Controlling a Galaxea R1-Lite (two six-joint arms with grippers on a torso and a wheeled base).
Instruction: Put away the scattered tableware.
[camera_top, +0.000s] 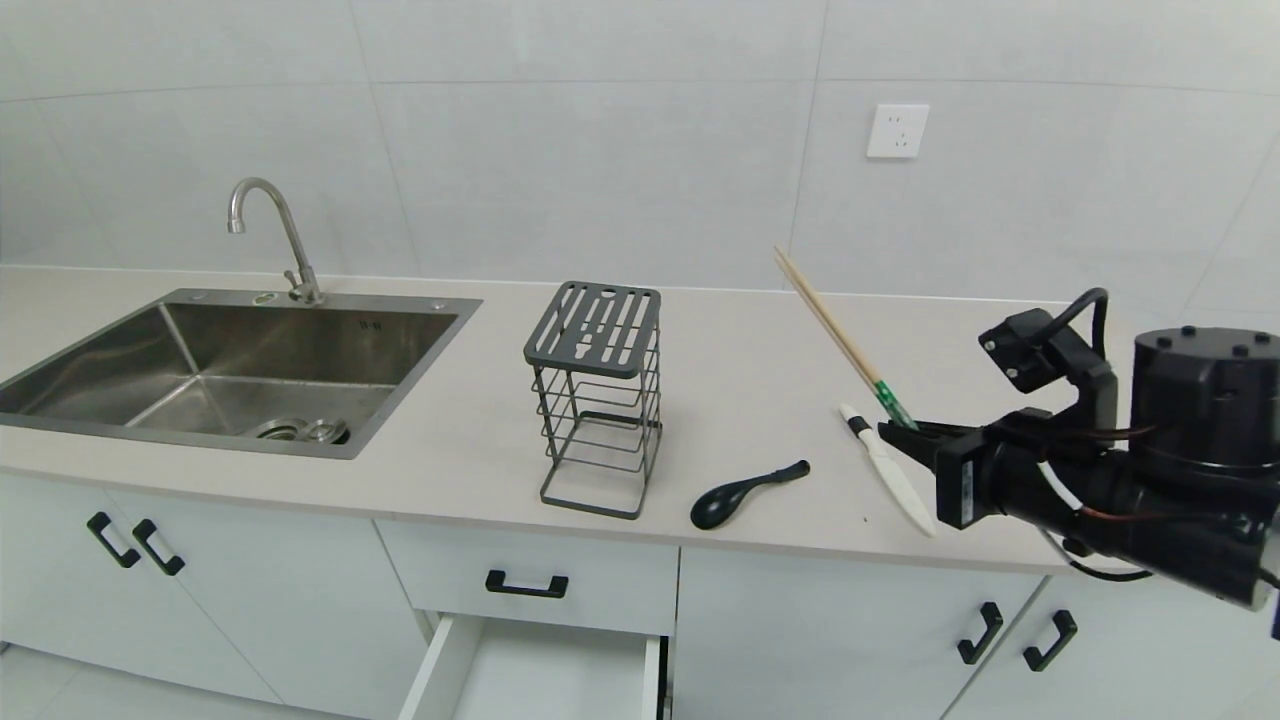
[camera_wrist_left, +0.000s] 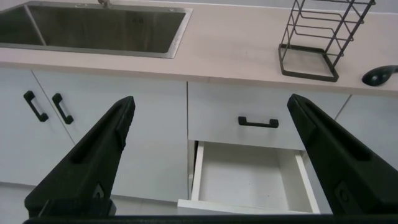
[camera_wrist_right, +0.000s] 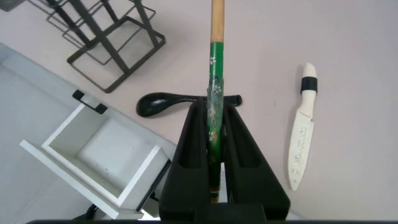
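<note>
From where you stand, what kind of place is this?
Probably a home kitchen: a steel sink with a faucet in the counter, a wire utensil rack, and chopsticks in the right gripper.

The chopsticks are bare pale wood, with glossy green patterned lacquer at one end. The rack is matt dark grey coated metal, wire below a slotted plate. The spoon is smooth glossy black. The knife looks like smooth white plastic with a black band. The sink is brushed steel, the tap polished metal, the counter matt, smooth and pale
</note>
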